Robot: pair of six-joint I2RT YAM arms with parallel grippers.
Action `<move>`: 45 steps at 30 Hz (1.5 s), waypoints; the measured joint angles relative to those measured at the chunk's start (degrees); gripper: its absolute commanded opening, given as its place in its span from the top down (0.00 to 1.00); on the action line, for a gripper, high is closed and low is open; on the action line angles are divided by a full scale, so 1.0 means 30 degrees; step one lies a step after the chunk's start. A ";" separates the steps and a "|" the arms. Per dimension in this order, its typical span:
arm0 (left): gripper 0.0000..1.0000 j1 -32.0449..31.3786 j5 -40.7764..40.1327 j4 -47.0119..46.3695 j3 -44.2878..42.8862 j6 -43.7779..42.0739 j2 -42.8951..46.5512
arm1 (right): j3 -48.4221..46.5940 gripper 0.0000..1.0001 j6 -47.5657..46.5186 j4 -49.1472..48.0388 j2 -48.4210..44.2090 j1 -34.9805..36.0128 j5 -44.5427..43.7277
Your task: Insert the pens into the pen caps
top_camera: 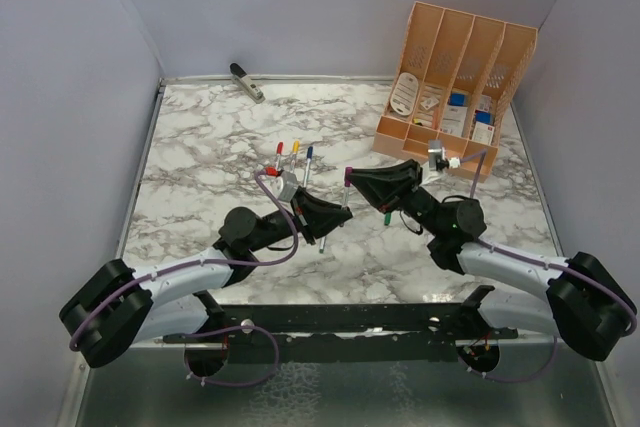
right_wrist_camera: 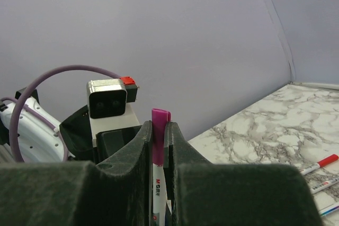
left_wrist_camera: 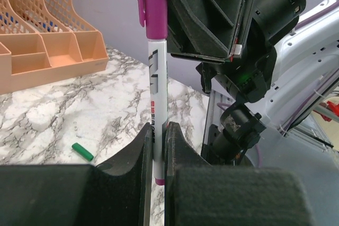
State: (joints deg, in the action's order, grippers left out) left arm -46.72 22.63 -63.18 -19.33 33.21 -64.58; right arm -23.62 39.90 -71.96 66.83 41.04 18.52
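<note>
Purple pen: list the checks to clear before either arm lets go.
1. Grip of left tool on purple pen: ok, shut on the barrel.
2. Grip of right tool on purple cap: ok, shut on it.
3. Cap in line with pen: ok.
4. Cap pushed fully home: cannot tell.
5. Loose green cap lying on table, apart from both tools: ok.
</note>
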 measured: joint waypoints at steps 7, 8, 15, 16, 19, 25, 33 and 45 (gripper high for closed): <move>1.00 0.0051 -0.0058 0.1639 0.0000 -0.0437 0.0561 | 0.0379 0.99 -0.0699 0.0925 -0.0306 0.0532 -0.0969; 1.00 0.0066 -0.0058 0.1778 0.0000 -0.0474 0.0568 | 0.0437 0.99 -0.0758 0.0998 -0.0291 0.0605 -0.1115; 1.00 0.0284 -0.0022 0.2725 0.0000 -0.0634 0.0648 | 0.0714 0.99 -0.1137 0.1107 0.0015 0.1311 -0.2331; 1.00 0.0321 -0.0007 0.2878 0.0000 -0.0656 0.0714 | 0.0729 0.99 -0.1224 0.1129 0.0087 0.1472 -0.2579; 1.00 0.0452 0.0066 0.3235 0.0000 -0.0707 0.0969 | 0.0736 0.99 -0.1421 0.1129 0.0131 0.1858 -0.3162; 1.00 0.0590 0.0168 0.3847 0.0022 -0.0780 0.1479 | 0.0765 0.99 -0.1574 0.1129 0.0211 0.2346 -0.3920; 1.00 0.0707 0.0146 0.4138 0.0022 -0.0772 0.1501 | 0.0707 0.99 -0.1923 0.1632 -0.0102 0.2463 -0.4313; 1.00 0.1020 -0.1275 0.6084 -0.1537 -0.0619 0.0882 | -0.2164 0.62 -0.4546 0.6594 -0.0627 0.2747 -0.5887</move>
State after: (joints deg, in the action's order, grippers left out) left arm -43.66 18.81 -44.93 -23.94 31.35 -61.93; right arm -30.11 26.26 -52.18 64.95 49.28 0.86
